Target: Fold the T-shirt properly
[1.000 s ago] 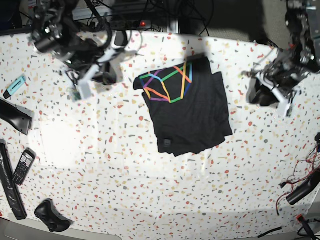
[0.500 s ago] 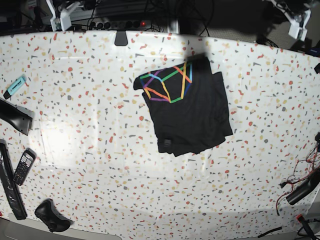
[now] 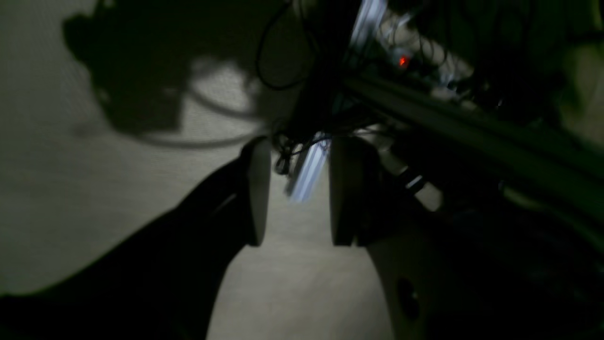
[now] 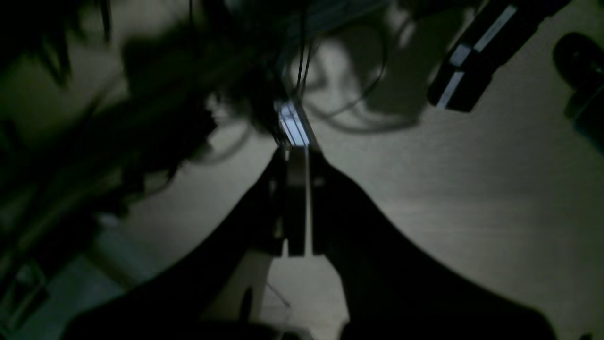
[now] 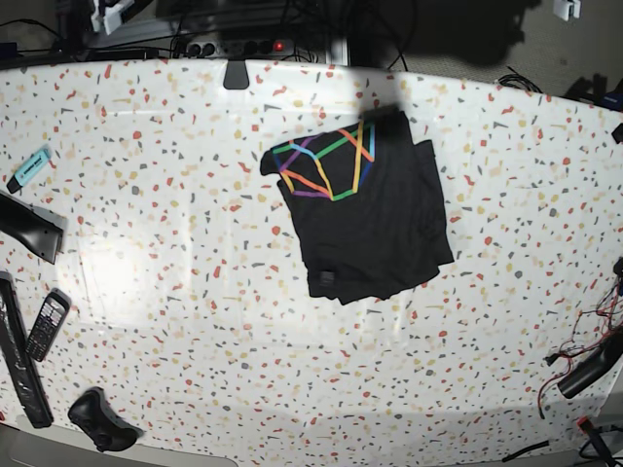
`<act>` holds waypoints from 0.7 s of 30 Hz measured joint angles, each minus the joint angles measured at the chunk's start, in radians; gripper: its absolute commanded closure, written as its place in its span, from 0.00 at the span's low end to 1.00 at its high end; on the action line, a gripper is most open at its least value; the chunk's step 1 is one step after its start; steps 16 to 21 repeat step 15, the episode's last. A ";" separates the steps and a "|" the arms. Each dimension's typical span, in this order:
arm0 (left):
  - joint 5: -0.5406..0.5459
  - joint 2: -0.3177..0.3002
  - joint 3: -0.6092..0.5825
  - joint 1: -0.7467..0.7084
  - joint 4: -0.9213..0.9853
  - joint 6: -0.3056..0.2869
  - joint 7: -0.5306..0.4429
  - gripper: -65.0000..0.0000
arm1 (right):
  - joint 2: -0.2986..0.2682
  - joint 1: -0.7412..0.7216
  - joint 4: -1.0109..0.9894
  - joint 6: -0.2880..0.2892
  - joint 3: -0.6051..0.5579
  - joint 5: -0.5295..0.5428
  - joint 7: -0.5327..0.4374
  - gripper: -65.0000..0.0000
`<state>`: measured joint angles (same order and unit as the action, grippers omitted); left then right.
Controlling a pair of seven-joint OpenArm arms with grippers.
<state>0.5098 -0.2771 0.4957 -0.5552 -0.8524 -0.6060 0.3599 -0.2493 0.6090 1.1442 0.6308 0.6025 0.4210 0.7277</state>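
The black T-shirt (image 5: 370, 219) lies folded into a rough rectangle at the middle of the speckled table (image 5: 195, 253), with its rainbow line print (image 5: 326, 163) facing up at its far left corner. Both arms are pulled back beyond the far edge of the table. Only a white piece of each shows in the base view, at the top left (image 5: 112, 14) and the top right (image 5: 566, 8). My left gripper (image 3: 295, 189) is open and empty, over dim floor and cables. My right gripper (image 4: 297, 208) is shut with nothing in it. Neither wrist view shows the shirt.
At the table's left edge lie a teal marker (image 5: 29, 167), a black wedge-shaped device (image 5: 29, 229), a keypad phone (image 5: 45, 326), a long black bar (image 5: 19, 365) and a black lump (image 5: 97, 420). Cables and a black handle (image 5: 589, 365) sit at the right edge. A power strip (image 5: 234, 45) is behind.
Both arms have drawn back past the table's far edge, almost out of the base view. The folded T-shirt has not moved.
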 measured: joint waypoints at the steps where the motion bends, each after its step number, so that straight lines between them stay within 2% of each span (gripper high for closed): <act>1: -0.034 0.000 0.000 0.020 0.049 -0.009 -0.028 0.69 | -0.019 -0.042 -0.088 -0.006 0.000 -0.037 -0.023 1.00; 4: -0.202 0.003 0.000 0.079 0.155 -0.012 -0.085 0.69 | -0.063 -0.157 -0.319 -0.010 -0.023 -0.115 -0.101 1.00; 7: -0.307 0.018 0.000 0.120 0.224 -0.008 -0.180 0.69 | -0.110 -0.239 -0.488 -0.011 -0.112 -0.112 -0.182 1.00; 11: -0.370 0.064 0.002 0.164 0.280 0.065 -0.201 0.69 | -0.138 -0.325 -0.600 -0.017 -0.288 -0.117 -0.224 1.00; 13: -0.412 0.095 0.001 0.184 0.289 0.080 -0.197 0.69 | -0.130 -0.358 -0.619 -0.024 -0.376 -0.132 -0.225 1.00; 15: -0.416 0.129 0.001 0.201 0.289 0.110 -0.197 0.69 | -0.113 -0.377 -0.623 -0.056 -0.454 -0.132 -0.232 1.00; 21: -0.416 0.129 0.001 0.201 0.289 0.110 -0.197 0.69 | -0.113 -0.377 -0.623 -0.056 -0.454 -0.132 -0.232 1.00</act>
